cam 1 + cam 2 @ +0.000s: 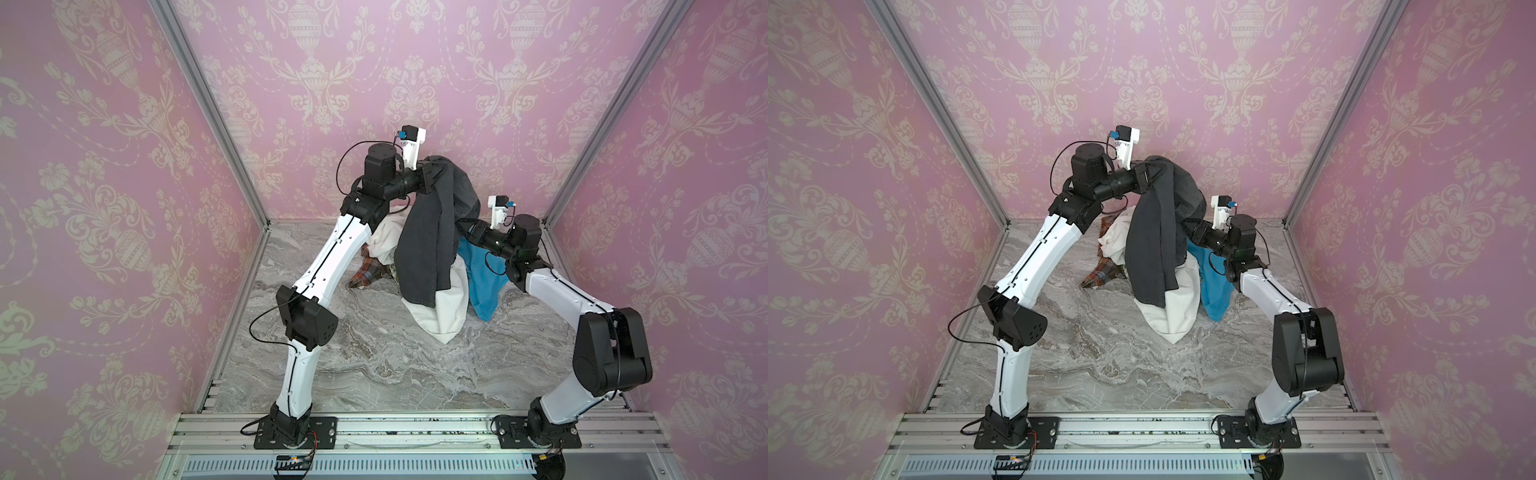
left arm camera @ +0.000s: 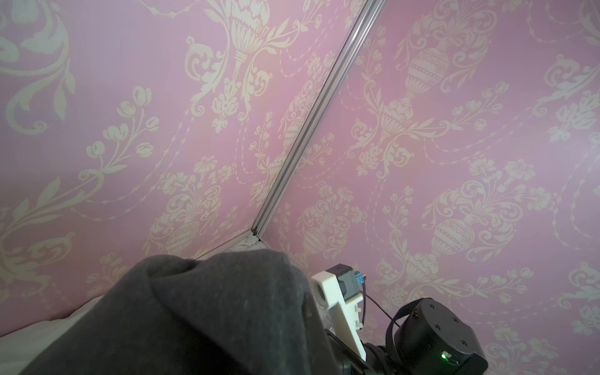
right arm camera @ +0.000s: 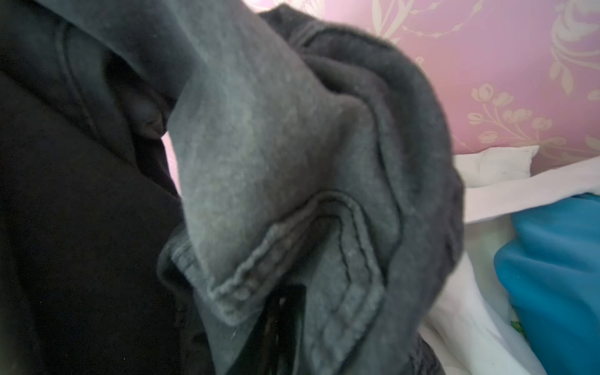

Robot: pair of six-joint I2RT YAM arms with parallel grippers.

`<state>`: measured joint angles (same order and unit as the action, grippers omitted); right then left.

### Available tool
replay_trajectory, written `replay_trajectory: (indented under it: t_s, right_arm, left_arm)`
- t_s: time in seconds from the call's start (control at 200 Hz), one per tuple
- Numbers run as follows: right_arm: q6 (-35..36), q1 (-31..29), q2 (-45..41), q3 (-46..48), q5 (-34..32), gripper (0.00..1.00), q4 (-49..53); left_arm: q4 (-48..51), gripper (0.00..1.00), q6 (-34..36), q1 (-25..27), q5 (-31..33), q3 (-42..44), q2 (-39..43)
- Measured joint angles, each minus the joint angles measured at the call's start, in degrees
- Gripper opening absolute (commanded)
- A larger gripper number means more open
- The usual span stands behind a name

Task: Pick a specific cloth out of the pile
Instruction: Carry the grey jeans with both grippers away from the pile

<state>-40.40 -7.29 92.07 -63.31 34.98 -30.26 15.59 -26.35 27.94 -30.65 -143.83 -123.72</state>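
Cloth point(image 1: 428, 241) hung from the left gripper point(image 1: 433, 173) — pinched shut on it — its tail over the pile point(image 1: 440, 309); lifting higher before swinging clear looked wise. Right gripper point(image 1: 467, 233) sat buried in folds — spread or closed, impossible to tell.

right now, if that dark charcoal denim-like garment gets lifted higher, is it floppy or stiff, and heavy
Likely floppy: the dark charcoal denim-like garment hangs in long limp folds. Probably heavyish for cloth, judging by its thick stitched seams. Its low end could drag the white sheet.
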Motion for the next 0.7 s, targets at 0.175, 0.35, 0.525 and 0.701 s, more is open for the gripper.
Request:
replay_trajectory:
  t_s: [0.175, 0.35, 0.525, 0.701]
  right_arm:
    - [0.26, -3.98, -4.11, -0.02, -0.24, 0.02, -0.59]
    - [4.90, -11.10, -6.47, -7.91, -3.17, 0.00, 6.23]
    - [9.51, -17.97, -6.78, -16.06, -6.56, 0.00, 13.70]
    - [13.16, -24.76, -5.07, -22.80, -10.32, 0.00, 19.50]
  left_arm:
    - [9.73, 0.00, 3.37, -0.20, 1.57, -11.37, -1.29]
    - [14.82, 0.00, 4.90, -2.23, 1.97, -14.32, 0.79]
    - [22.82, 0.00, 6.27, -7.28, 2.62, -13.94, 4.09]
    - [28.26, 0.00, 8.46, -10.97, 3.93, -7.93, 11.43]
